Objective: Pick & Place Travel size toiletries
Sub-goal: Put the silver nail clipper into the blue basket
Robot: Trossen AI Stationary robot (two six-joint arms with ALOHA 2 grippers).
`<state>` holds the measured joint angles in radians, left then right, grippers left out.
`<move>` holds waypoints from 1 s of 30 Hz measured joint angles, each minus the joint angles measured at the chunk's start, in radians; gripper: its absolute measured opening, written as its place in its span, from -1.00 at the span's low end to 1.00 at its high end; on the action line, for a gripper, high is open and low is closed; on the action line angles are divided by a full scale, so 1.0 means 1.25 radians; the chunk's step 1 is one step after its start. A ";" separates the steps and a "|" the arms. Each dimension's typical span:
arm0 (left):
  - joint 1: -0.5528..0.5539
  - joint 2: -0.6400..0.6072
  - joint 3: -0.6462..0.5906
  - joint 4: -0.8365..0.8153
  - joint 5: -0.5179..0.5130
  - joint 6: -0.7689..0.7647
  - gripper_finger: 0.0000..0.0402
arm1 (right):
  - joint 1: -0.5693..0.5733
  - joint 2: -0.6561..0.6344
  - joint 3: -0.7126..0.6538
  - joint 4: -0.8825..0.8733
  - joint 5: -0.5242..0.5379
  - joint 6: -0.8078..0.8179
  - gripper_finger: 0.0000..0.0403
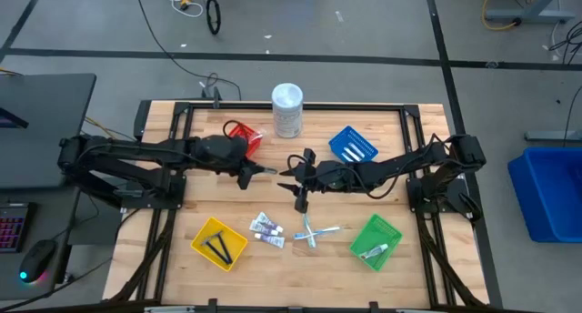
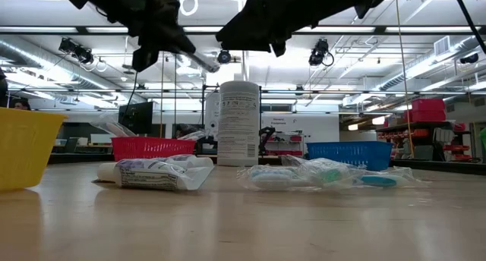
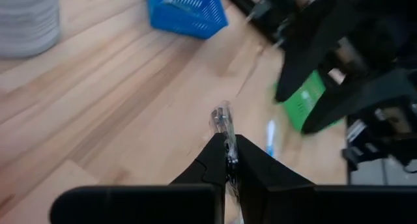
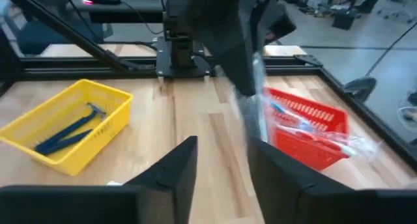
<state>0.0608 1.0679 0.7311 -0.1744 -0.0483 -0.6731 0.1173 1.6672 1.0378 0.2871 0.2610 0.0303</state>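
1. Left gripper (image 1: 264,171) sits near table centre, at about 5 o'clock from the red basket (image 1: 242,136). Your left wrist view shows its fingers (image 3: 212,162) clenched on a clear-wrapped stick (image 3: 223,123), which pokes out past the tips.
2. Low view: that gripper is raised off the wood, stick end up in the air.
3. Right gripper (image 1: 289,178) faces it from 3 o'clock, just beside it, tips apart. Right wrist view shows those fingers (image 4: 176,165) spread, nothing between them.
4. Right wrist view also catches the left gripper's wrapped stick (image 4: 255,103) hanging ahead of the gap; touching or not, you cannot tell.
5. Loose toiletries on the table: small white tubes (image 1: 266,229) at 6 o'clock from the grippers, crossed pale-blue sticks (image 1: 312,234) just beside them at 3 o'clock.
6. Yellow basket (image 1: 218,242) at 7 o'clock holds thin dark pieces (image 1: 219,248).
7. Green basket (image 1: 376,241) at 5 o'clock holds one pale item (image 1: 373,250).
8. Red basket has wrapped items inside (image 4: 306,123), seen from the right wrist.
9. Blue basket (image 1: 352,145) at 1 o'clock; holds pale stick-like items.
10. Tall white container (image 1: 287,110) stands upright at 12 o'clock, between the red and blue baskets.
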 joint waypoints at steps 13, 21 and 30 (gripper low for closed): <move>0.000 0.001 0.000 0.054 0.057 -0.014 -0.89 | -0.032 0.001 0.000 0.012 -0.036 0.049 0.33; 0.000 0.001 0.000 0.063 0.060 -0.012 -0.92 | -0.044 0.001 -0.001 0.025 -0.072 0.049 0.29; 0.000 0.008 0.001 0.066 0.060 -0.009 -0.92 | -0.059 0.042 -0.001 0.070 -0.093 0.050 0.25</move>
<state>0.0605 1.0780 0.7318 -0.0922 0.0273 -0.6839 0.0438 1.7194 1.0367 0.3743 0.1452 0.0930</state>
